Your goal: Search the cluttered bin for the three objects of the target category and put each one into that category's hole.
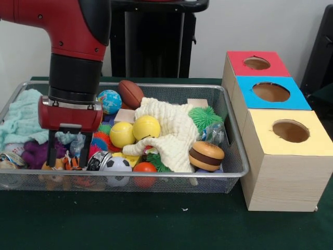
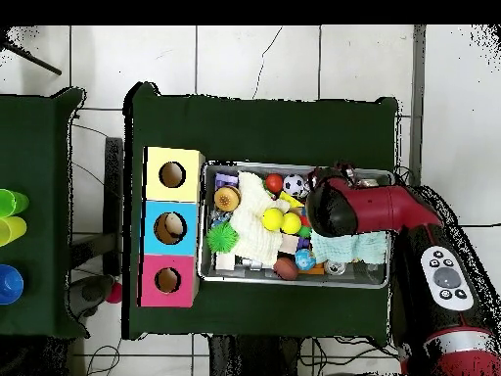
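Note:
The silver wire-mesh bin [image 1: 235,136] is full of toys; it also shows in the overhead view [image 2: 294,282]. My gripper [image 1: 67,159] is open and lowered into the bin's front left part, with one black finger [image 1: 51,154] on each side of a small orange toy with black stripes [image 1: 71,162]. A tan plush piece [image 1: 48,167] lies just left of it, mostly hidden. The red-faced round hole [image 1: 256,63] is on the farthest wooden box; in the overhead view it is the hole [image 2: 167,280] nearest my base. In the overhead view my arm [image 2: 338,208] hides the gripper.
The blue-faced hole [image 1: 271,92] and the yellow-faced hole [image 1: 290,130] are on the nearer boxes. The bin also holds a toy burger [image 1: 206,155], two yellow balls [image 1: 122,134], a cream cloth [image 1: 171,130], a football [image 1: 130,94], a soccer ball [image 1: 117,165] and a mint cloth [image 1: 21,120].

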